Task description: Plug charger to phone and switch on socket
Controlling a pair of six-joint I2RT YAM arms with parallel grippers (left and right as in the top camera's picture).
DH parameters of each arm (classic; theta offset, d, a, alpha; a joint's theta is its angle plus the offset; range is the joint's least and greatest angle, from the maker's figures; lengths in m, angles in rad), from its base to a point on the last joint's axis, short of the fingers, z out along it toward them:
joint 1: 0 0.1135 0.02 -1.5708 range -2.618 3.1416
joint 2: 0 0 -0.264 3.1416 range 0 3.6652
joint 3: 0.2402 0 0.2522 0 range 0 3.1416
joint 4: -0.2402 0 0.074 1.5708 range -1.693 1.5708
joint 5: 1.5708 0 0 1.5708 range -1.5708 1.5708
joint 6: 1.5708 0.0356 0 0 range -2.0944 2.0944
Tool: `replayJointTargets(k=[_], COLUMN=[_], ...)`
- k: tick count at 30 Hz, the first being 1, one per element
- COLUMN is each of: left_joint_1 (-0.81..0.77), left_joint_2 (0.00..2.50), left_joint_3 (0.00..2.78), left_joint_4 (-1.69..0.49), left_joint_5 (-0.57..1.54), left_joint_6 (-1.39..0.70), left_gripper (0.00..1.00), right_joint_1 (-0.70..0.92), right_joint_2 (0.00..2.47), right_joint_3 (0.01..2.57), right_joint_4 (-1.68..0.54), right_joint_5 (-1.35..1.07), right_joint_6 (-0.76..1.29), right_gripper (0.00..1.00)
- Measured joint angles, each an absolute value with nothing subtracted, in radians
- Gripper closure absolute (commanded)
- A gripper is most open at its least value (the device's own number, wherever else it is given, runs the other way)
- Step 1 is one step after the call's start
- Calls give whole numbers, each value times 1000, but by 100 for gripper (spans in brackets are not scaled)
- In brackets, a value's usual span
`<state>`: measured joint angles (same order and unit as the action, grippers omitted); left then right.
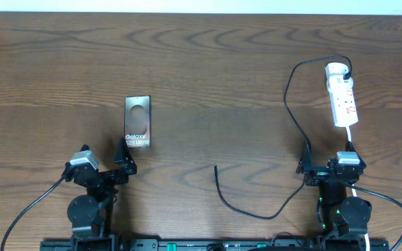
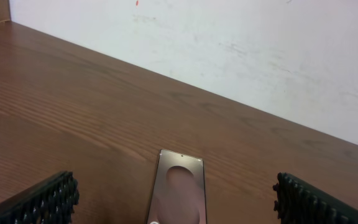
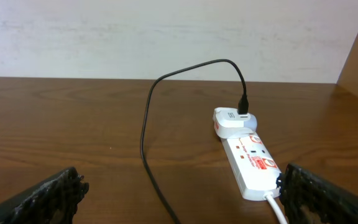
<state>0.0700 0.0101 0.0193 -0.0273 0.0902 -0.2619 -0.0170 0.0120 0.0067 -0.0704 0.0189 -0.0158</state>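
Holding my left gripper (image 2: 176, 198) and right gripper (image 3: 179, 193) wide apart and empty, I judge everything remains: the charger cable (image 1: 288, 104) tip lies well apart from the phone (image 1: 137, 122), and the power strip (image 1: 343, 101) is untouched.

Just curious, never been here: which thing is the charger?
Start at the white power strip on the table's right. The charger is the thin black cable looping from its far end to a loose tip mid-table; the strip's own cord is white.

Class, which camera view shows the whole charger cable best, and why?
Overhead: the charger cable runs visibly from the white adapter on the power strip to its free tip. The right wrist view shows only part of the cable; the left wrist view shows none.
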Motion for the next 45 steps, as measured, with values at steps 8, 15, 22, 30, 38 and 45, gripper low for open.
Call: replayJointTargets(k=[8, 15, 22, 30, 38, 45], left_joint_1=[70, 70, 70, 70, 70, 70], left_joint_2=[10, 97, 461, 1048, 1446, 1621], left_joint_3=[29, 134, 494, 1169, 1562, 1566], left_joint_4=[-36, -79, -154, -675, -994, -1003], left_joint_5=[147, 186, 216, 235, 239, 238], left_joint_6=[-226, -202, -156, -116, -93, -85], left_gripper=[1, 1, 1, 1, 1, 1], right_joint_1=[-17, -17, -17, -17, -17, -17], right_joint_2=[12, 12, 12, 12, 12, 12], right_joint_3=[7, 7, 7, 7, 7, 7], right_joint_4=[-70, -70, -71, -70, -70, -70], right_joint_5=[19, 19, 19, 19, 19, 19], right_joint_6=[-16, -16, -17, -19, -19, -19], right_gripper=[1, 1, 1, 1, 1, 1])
